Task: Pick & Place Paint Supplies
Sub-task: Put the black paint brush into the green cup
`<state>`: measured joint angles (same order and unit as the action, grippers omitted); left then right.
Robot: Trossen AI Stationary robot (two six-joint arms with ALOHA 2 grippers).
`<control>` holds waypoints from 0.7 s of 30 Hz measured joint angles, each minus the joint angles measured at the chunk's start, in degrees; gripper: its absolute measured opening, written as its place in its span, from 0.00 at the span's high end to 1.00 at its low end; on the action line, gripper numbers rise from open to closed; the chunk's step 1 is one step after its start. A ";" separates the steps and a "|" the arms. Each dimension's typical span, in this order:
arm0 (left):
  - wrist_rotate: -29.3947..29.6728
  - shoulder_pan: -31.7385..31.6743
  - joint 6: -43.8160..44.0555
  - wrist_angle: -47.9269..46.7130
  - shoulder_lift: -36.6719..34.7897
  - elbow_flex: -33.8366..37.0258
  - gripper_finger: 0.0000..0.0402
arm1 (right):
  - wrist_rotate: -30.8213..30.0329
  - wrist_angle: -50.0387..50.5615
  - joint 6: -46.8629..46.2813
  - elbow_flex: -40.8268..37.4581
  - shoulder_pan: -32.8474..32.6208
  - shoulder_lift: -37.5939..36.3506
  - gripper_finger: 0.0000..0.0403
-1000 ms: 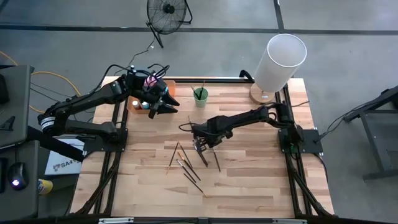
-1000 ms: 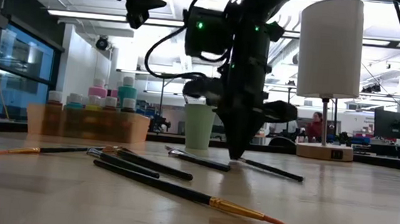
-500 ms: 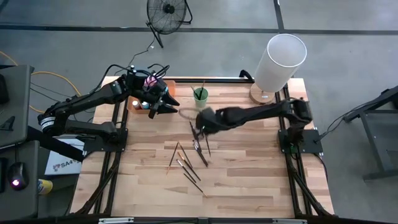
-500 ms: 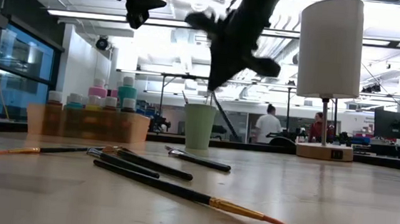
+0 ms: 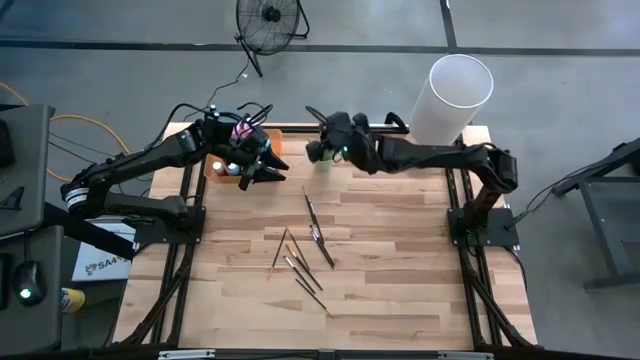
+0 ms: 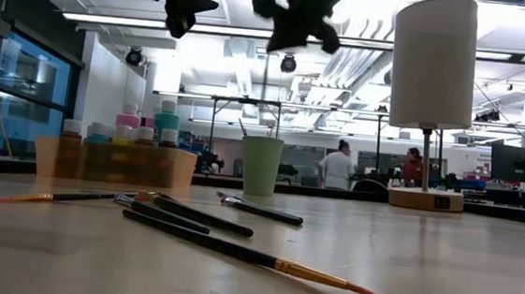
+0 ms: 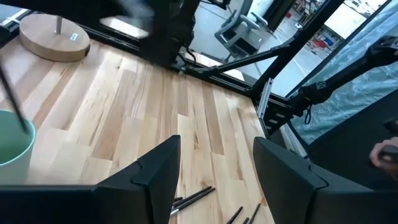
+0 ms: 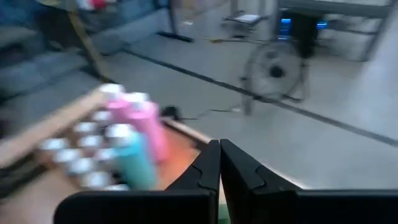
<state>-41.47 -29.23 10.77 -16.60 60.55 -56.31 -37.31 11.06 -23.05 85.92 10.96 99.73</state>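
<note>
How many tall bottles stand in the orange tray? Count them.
3: two tall pink bottles and a tall teal bottle beside them in the orange tray; others may be hidden.

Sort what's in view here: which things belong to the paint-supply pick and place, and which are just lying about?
Job:
- loose brushes lying mid-table
- paint bottles in the orange tray
- green cup, brush handles sticking out
- right claw, shut, above the cup
- left claw, open, raised beside the tray

Lying about:
- lamp at the table's far right corner
- floor fan beyond the table
</note>
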 joint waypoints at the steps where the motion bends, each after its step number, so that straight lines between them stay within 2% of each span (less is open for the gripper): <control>1: -0.01 0.00 0.06 0.00 0.00 0.01 0.50 | -0.22 0.75 0.35 -0.08 0.98 0.13 0.99; 3: -0.01 0.00 0.21 -0.07 0.00 0.00 0.50 | -0.13 0.71 0.92 -0.08 2.67 0.84 0.99; 9: 0.01 0.00 0.52 -0.09 0.00 0.00 0.50 | 5.64 1.21 2.11 -0.06 5.95 3.62 0.99; 21: 0.04 0.00 1.52 -0.09 0.00 0.00 0.50 | 7.72 3.26 0.18 -0.08 5.53 6.68 0.98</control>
<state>-41.43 -29.23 12.29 -16.69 60.55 -56.31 -29.59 14.32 -22.87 85.84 16.49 106.41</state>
